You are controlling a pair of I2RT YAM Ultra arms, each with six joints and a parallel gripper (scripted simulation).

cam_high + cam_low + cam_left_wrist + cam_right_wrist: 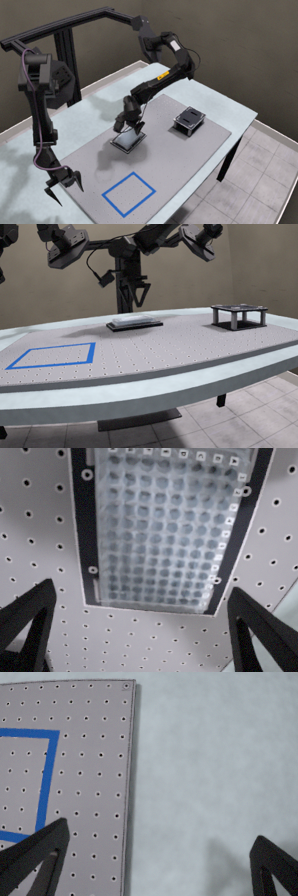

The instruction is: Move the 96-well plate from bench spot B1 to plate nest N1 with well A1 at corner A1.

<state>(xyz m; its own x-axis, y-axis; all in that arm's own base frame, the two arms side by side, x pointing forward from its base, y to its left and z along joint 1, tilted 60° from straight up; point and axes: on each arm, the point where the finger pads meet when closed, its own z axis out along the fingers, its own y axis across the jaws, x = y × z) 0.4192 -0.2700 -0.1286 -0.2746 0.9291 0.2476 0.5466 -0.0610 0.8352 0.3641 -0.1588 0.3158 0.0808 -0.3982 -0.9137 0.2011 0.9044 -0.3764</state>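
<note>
The clear 96-well plate [128,140] [133,320] [160,538] lies flat in a low dark-rimmed holder [137,328] [86,523] at B1. In the left wrist view its lettered row is at the top and well A1 at the top right; the cut corner cannot be made out. My left gripper [128,131] [134,306] [142,591] is open above the plate, fingers empty. The raised nest N1 [189,118] [239,309] stands empty on posts; its A1 mark is unreadable. My right gripper [72,198] [162,837] is open and empty, away from the plate.
A blue taped rectangle [113,205] [48,366] [46,782] is marked on the perforated board [172,161] [172,350], away from the nest. The right gripper hangs by the board's edge. The left forearm reaches over the board behind the plate.
</note>
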